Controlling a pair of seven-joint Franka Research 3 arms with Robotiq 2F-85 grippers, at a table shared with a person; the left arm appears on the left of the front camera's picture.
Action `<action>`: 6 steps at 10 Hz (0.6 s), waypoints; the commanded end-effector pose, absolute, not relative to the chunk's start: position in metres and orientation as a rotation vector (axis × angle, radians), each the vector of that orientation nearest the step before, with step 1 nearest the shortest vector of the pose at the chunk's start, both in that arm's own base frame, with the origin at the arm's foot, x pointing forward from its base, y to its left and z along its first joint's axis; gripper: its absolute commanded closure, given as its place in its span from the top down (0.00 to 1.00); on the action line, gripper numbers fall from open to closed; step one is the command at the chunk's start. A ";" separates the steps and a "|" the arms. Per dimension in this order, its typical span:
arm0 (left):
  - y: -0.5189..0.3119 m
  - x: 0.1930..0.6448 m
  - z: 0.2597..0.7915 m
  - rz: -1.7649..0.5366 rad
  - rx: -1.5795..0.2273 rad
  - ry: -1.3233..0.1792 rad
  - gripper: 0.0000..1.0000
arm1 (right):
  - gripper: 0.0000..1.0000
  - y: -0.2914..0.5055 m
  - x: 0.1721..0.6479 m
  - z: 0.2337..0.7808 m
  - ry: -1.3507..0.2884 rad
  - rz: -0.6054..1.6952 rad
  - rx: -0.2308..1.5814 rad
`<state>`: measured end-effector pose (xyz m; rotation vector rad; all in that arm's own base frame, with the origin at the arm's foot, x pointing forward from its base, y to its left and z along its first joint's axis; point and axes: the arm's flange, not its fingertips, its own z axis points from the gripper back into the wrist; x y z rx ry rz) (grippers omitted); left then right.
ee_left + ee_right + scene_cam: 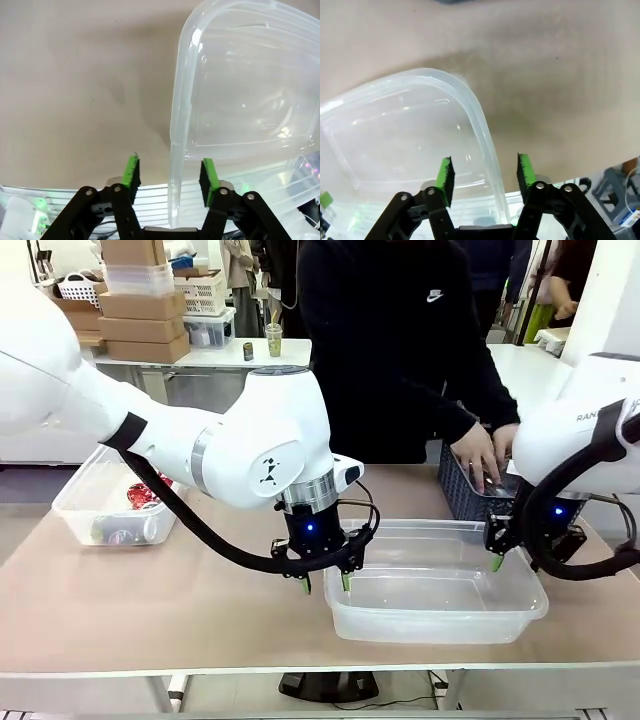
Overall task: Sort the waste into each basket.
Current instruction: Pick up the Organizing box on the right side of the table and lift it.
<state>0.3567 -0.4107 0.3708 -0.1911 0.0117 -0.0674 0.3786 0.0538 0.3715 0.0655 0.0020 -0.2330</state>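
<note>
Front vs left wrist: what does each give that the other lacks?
Front adds: the person's hands in the dark basket, the left tub holding a red can, the right tool at the right end of the near tub. Left wrist adds: green pads standing apart, one each side of that tub's rim. Both: left tool, near tub, table.

Bare tabletop (150,610) open between left tub (68,510) and near tub (440,632). Near tub's inside clear. Its wall stands between the spread fingers of left gripper (170,162) and right gripper (485,160). Far right, person's hands (480,455) sit in dark basket (458,495), probably blocking entry there.
</note>
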 end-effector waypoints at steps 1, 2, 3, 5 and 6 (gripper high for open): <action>-0.413 0.355 0.372 -0.038 -0.186 -0.019 0.00 | 0.00 0.046 0.330 0.348 0.016 -0.192 0.080; -0.412 0.355 0.372 -0.033 -0.182 -0.021 0.00 | 0.00 0.046 0.330 0.348 0.023 -0.191 0.074; -0.411 0.354 0.372 -0.028 -0.176 -0.020 0.00 | 0.03 0.046 0.329 0.348 0.028 -0.186 0.075; -0.410 0.353 0.374 -0.022 -0.177 -0.019 0.00 | 0.00 0.046 0.329 0.349 0.035 -0.177 0.067; -0.408 0.353 0.375 -0.017 -0.176 -0.023 0.00 | 0.00 0.046 0.329 0.350 0.039 -0.174 0.058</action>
